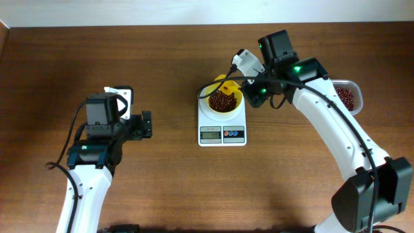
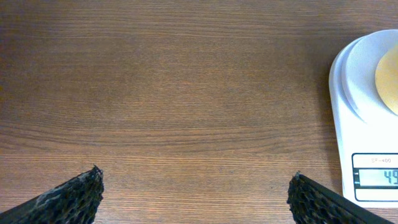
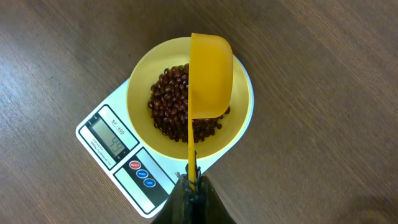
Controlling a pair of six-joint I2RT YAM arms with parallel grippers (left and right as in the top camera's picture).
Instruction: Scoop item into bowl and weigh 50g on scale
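The pale yellow bowl point(image 3: 140, 93) stands on the white scale point(image 3: 124, 158) and holds a heap of dark reddish-brown beans point(image 3: 171, 106). The scale's display shows 49. My right gripper point(image 3: 193, 182) is shut on the thin handle of a yellow scoop point(image 3: 210, 74), which is tipped on its side over the beans. From overhead, the bowl point(image 1: 234, 103) and scale point(image 1: 222, 133) sit mid-table with the right gripper point(image 1: 253, 89) just right of them. My left gripper point(image 1: 146, 124) is open over bare wood left of the scale point(image 2: 367, 124), fingers point(image 2: 74, 196) wide apart.
A clear container point(image 1: 347, 97) with more beans sits at the right, partly behind the right arm. The dark wooden table point(image 1: 162, 58) stretches bare to the left and front. The table's far edge meets a white wall.
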